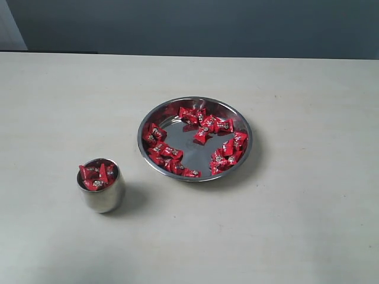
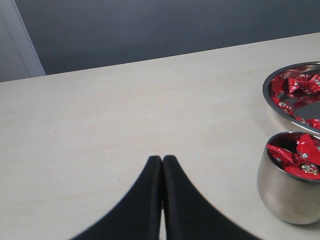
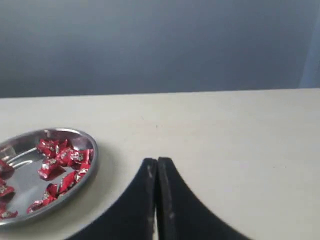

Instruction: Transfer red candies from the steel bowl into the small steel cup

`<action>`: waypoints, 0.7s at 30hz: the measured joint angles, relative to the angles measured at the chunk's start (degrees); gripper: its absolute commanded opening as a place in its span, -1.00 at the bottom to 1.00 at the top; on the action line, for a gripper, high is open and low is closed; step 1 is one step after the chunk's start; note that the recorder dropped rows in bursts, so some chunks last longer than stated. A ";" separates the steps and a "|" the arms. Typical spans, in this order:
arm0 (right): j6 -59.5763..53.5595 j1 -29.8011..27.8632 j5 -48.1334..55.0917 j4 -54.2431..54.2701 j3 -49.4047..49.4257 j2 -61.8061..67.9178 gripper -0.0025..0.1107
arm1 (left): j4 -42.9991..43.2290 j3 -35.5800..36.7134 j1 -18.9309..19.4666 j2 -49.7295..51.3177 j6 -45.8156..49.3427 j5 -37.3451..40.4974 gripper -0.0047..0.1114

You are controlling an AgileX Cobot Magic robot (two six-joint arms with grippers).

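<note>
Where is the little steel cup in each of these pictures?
Exterior view: the small steel cup stands left of the steel bowl, apart from it.
Left wrist view: cut off at the picture's edge, close beside the bowl.
Right wrist view: not in it.
Shared landmark: the bowl, in all three.

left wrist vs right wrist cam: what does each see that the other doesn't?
Only left wrist: the small steel cup, with red candies inside, and the left claw, shut over bare table.
Only right wrist: the right claw, also shut. No cup appears there.
Both: the steel bowl with red candies in it, cut off by the frame edge in each view, the pale table and the dark wall behind.
</note>
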 measured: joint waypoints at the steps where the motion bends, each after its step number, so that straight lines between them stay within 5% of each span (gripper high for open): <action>1: 0.12 0.00 0.00 -1.00 0.61 0.00 -0.95 | 0.00 0.00 0.00 0.00 0.00 0.00 -0.91; 9: 22.86 -0.09 -4.71 -23.36 7.01 0.00 -0.95 | 0.00 0.00 0.00 0.00 0.00 0.00 -0.91; 21: 24.60 -0.09 -7.06 -24.04 11.05 -0.13 -0.95 | 0.00 0.00 0.00 0.00 0.00 0.00 -0.91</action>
